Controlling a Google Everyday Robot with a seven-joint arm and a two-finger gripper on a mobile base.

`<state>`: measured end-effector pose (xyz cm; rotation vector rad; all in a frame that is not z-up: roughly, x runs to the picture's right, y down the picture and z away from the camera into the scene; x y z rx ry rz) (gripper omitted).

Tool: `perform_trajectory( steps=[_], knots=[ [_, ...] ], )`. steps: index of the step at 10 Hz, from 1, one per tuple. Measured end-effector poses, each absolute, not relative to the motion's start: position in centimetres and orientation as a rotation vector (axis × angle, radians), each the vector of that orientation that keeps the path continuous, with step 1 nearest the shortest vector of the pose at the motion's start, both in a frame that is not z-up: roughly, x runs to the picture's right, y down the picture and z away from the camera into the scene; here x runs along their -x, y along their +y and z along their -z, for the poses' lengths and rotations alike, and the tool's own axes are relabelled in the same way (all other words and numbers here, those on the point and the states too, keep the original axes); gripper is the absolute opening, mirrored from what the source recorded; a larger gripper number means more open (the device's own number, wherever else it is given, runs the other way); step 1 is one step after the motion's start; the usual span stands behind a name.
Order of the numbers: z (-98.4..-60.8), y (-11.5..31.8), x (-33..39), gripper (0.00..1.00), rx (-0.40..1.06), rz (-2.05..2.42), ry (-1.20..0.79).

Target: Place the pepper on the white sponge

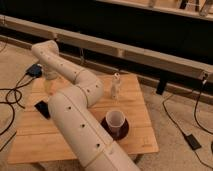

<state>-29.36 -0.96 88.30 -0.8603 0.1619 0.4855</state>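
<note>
Jaws over wooden table (135, 107), far-left corner

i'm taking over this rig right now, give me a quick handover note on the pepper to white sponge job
Claw: at the far left of the wooden table, low over the top, hidden behind the arm.
Pepper and white sponge: neither can be made out in this view; the arm blocks that corner.
Also on the table: a white cup on a dark saucer, a small clear bottle, a black flat object at the left edge.
Done: cannot confirm.
Left: back the open claw away, then check that the pepper is on the sponge.
</note>
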Motion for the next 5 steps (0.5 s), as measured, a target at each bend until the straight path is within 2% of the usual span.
perform_trajectory(
  steps=[5],
  knots=[
    [-85.6,-2.4,24.6,0.71,0.916,-0.537,0.152]
  ],
)
